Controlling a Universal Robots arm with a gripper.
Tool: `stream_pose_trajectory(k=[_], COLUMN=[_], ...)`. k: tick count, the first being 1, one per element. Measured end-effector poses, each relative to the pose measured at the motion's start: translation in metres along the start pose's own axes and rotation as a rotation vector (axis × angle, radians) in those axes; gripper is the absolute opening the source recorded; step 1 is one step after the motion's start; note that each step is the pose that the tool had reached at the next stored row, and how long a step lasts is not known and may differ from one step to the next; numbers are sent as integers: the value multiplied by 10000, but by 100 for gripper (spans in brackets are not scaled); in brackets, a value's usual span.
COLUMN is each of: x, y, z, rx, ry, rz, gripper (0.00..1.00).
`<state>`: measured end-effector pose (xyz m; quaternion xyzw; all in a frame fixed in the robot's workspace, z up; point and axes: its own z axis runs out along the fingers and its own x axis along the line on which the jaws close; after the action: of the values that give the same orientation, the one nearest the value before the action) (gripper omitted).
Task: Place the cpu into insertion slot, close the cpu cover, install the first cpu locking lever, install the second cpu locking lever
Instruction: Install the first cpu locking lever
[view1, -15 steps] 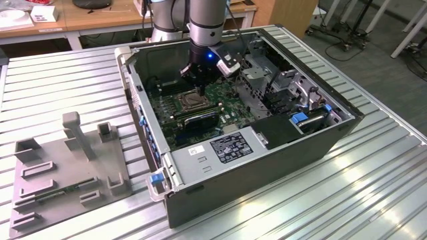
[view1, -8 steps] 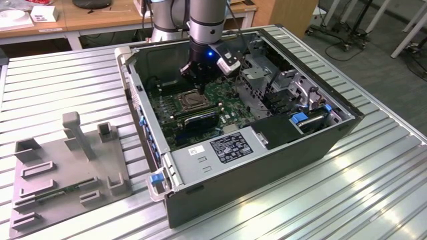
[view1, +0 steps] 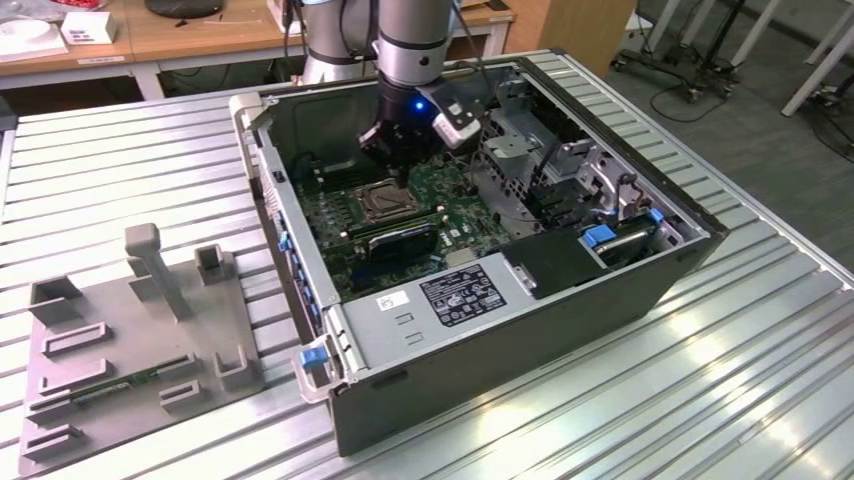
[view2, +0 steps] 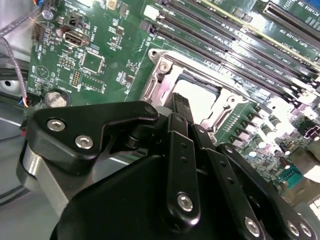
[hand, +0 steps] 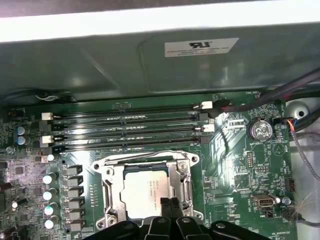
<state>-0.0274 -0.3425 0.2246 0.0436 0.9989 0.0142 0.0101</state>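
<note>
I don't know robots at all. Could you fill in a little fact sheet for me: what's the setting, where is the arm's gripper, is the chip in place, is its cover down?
Setting: open black computer case on a ribbed metal table, green circuit board inside.
Gripper: black gripper low over the socket, fingers together.
Chip: flat square silvery-grey cpu sits in the metal-rimmed square insertion slot.
Cover: thin silvery cpu cover frames the chip and looks lowered; whether it is latched cannot be told.
Nearby: long black memory slots beside the socket.

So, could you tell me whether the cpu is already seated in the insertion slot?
Yes: in the first wrist view the cpu lies flat inside the insertion slot, with the gripper at its edge.
</note>
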Motion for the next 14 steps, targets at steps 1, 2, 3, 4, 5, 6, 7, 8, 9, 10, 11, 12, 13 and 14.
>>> stream_pose_trajectory(k=[1,2,3,4,5,6,7,8,9,10,11,12,13,14], x=[8,14,21,29,35,40,43,43,43,43,44,43,43,43], y=[-4,-9,-14,-19,-23,-28,-31,-35,-39,-41,-43,-44,-44,-43], z=[0,-1,-1,-1,-1,-3,-10,-21,-34,-50,-65,-73,-73,-73], rx=[0,0,0,0,0,0,4,1,1,0,0,0,-1,-3], ry=[0,0,0,0,0,0,2,1,0,0,0,0,0,-1], rz=[0,0,0,0,0,0,0,-2,-1,0,1,1,0,0], gripper=[11,11,11,11,11,11,11,11,11,11,11,11,11,11])
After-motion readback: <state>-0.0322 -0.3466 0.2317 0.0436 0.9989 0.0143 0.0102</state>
